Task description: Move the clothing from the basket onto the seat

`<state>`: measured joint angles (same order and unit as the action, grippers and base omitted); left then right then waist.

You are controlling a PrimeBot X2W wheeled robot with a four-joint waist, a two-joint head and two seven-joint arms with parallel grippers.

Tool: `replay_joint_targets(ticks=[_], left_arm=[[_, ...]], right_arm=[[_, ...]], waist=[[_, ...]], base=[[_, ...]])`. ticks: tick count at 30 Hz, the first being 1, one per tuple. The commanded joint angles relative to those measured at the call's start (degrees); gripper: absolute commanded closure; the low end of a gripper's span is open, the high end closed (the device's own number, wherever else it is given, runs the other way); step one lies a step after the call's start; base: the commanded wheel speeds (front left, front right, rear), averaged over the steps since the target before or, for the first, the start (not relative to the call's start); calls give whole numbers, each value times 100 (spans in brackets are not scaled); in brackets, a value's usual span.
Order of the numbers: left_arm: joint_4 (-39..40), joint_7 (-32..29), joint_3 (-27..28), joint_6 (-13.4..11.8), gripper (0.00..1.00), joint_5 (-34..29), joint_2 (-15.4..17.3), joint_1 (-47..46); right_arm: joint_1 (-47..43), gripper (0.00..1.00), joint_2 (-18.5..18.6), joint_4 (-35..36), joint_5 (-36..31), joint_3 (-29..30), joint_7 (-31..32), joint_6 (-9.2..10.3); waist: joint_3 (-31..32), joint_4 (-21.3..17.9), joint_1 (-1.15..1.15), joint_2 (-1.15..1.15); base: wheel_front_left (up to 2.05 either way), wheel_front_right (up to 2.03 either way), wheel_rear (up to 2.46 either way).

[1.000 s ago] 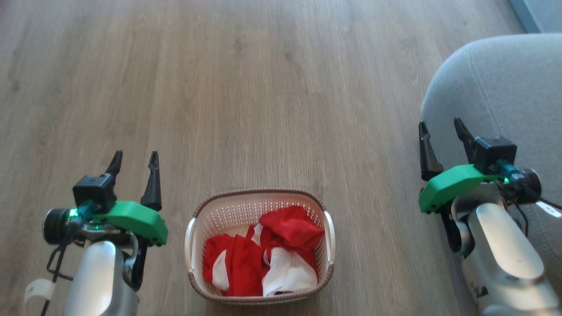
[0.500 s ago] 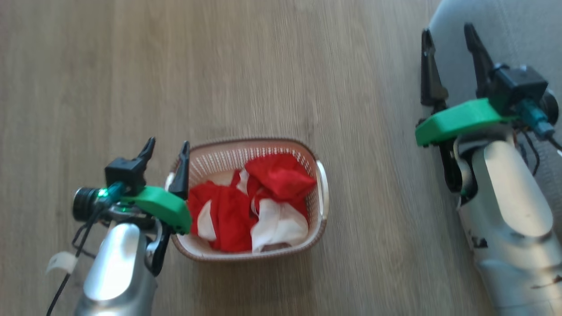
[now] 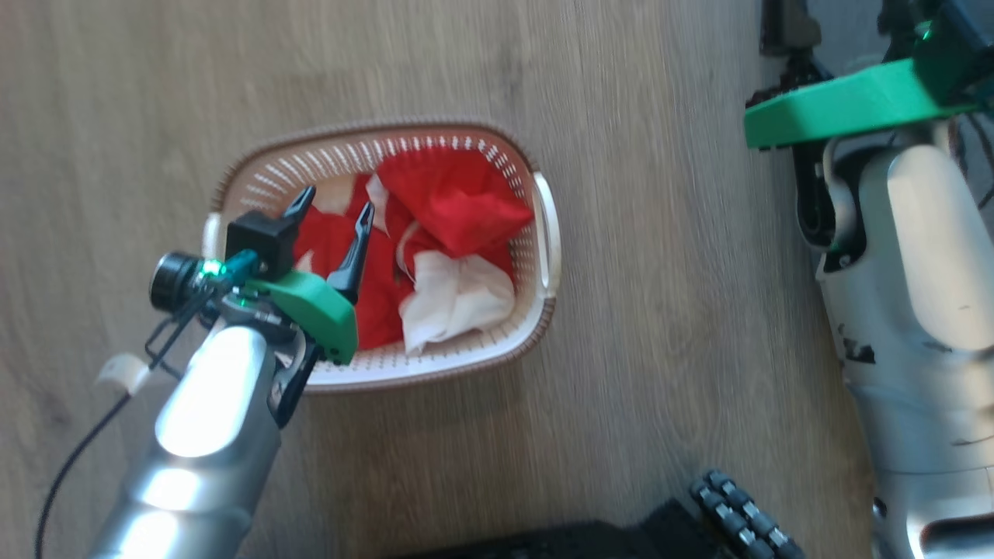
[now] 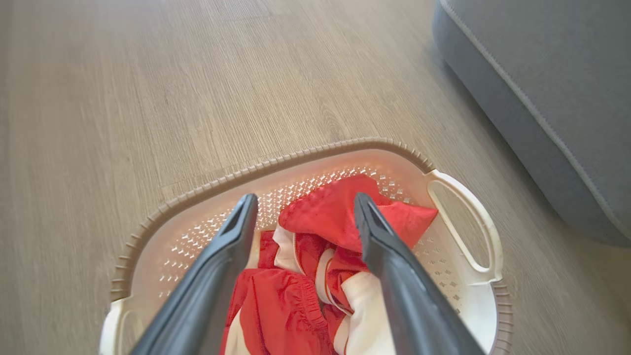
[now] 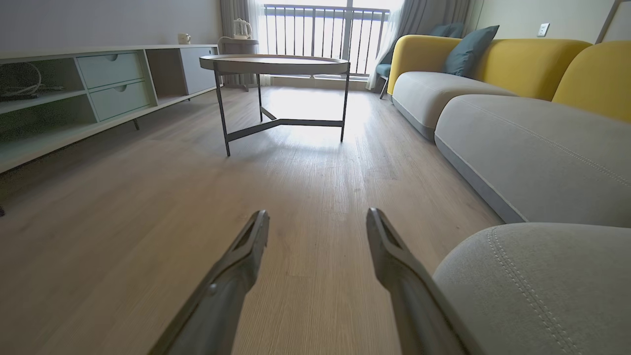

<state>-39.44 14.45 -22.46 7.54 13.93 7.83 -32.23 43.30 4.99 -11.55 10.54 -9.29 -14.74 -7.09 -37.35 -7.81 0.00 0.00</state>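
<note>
The cream basket [image 3: 435, 126] with its brown rim stands on the wooden floor, and the red and white clothing [image 3: 454, 198] lies bunched inside it. My left gripper [image 3: 335, 202] hangs open over the left half of the pile, fingers pointing into the basket. From the left wrist, that gripper [image 4: 304, 197] straddles a red fold of the clothing [image 4: 335, 212] without holding it, inside the basket [image 4: 296, 158]. My right gripper [image 5: 316, 213] is open and empty, above the floor beside the grey seat [image 5: 537, 286]. The seat [image 4: 542, 74] lies right of the basket.
A round metal-legged table [image 5: 274, 64] stands farther off on the floor, with a low cabinet [image 5: 98, 84] along the left wall. More grey cushions with yellow backs [image 5: 493, 64] line the right. My dark base and a wheel [image 3: 738, 512] sit below the basket.
The head camera has tilted down, shifting the whole picture. My left gripper has moved from beside the basket's left handle to over the clothing inside it, staying open.
</note>
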Motion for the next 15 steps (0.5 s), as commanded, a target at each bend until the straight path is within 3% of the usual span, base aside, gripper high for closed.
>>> replay_joint_targets(ticks=[1,15], left_arm=[[49,55,13,-5,0,66,194,-97],[-338,55,-1629,-5,0,731,732,-1208]], right_arm=[[50,0,-124,232,-35,-52,-26,-40],[106,0,-207,364,-34,21,-26,-40]], waist=[[-510,-240,0,0],[-1481,-847,0,0]], base=[[0,0,0],[0,0,0]])
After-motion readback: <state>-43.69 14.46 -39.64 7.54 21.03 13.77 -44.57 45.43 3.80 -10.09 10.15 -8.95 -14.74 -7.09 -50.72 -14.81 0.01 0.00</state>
